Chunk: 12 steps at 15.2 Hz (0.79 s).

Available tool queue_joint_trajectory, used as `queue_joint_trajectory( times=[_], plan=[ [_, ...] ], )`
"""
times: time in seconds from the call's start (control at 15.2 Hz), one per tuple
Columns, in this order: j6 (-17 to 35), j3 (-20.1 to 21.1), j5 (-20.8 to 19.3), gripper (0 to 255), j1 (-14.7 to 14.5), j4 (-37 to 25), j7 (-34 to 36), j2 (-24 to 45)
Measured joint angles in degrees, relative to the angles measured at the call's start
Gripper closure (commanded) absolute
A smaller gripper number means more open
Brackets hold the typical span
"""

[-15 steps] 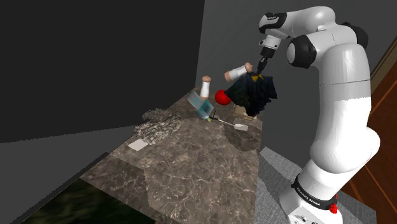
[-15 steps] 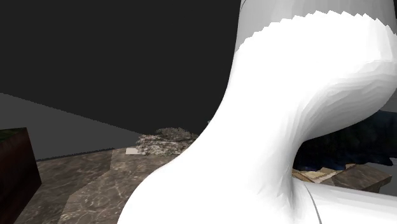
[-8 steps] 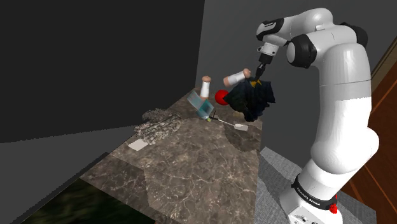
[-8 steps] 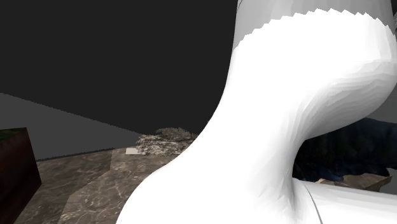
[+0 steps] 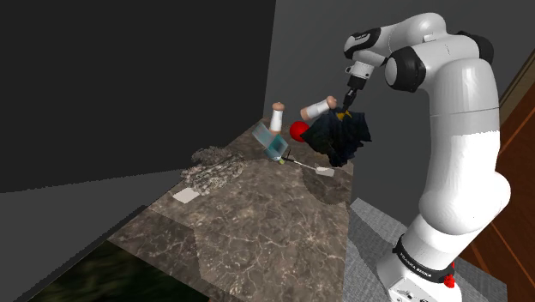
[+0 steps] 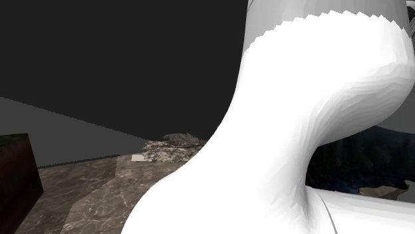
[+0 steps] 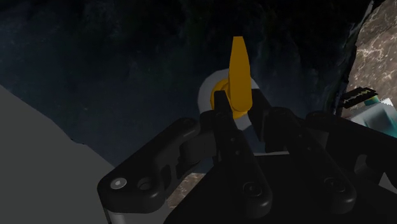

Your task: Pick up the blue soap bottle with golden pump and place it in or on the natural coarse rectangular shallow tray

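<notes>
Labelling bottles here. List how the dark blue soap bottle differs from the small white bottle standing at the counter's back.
The dark blue soap bottle is dark and bulky; the small white bottle is pale and slim. The soap bottle hangs from the gripper, clasped at its golden pump; the white bottle stands upright on the counter. Both have tops coloured unlike their bodies.

Your surface is a brown marbled counter (image 5: 257, 225); log what sits on it. A coarse grey heap (image 5: 211, 166) lies along the edge at the shoulder view's left, with a small white card (image 5: 185, 196) flat just beside its near end. Farther back you have a bluish box (image 5: 269, 141), tilted, and an upright white bottle (image 5: 277, 117) behind it. A red ball (image 5: 297, 130) sits near that bottle. A white spatula-like tool (image 5: 315, 168) lies flat toward the right edge.
</notes>
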<state>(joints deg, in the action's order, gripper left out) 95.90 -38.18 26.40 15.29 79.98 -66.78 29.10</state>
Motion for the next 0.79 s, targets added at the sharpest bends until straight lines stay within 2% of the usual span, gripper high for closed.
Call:
queue_joint_trajectory(
  times=[0.07,0.13,0.53,0.79],
  plan=[
    [0.02,0.00,0.00,255,0.00,0.02,-0.01,-0.01],
    [0.02,0.00,0.00,0,0.00,0.03,-0.01,0.00],
    [0.03,-0.02,0.00,0,-0.01,-0.01,-0.01,-0.07],
    [-5.61,-0.12,0.11,0,2.14,-6.66,0.63,0.70]
  ],
)
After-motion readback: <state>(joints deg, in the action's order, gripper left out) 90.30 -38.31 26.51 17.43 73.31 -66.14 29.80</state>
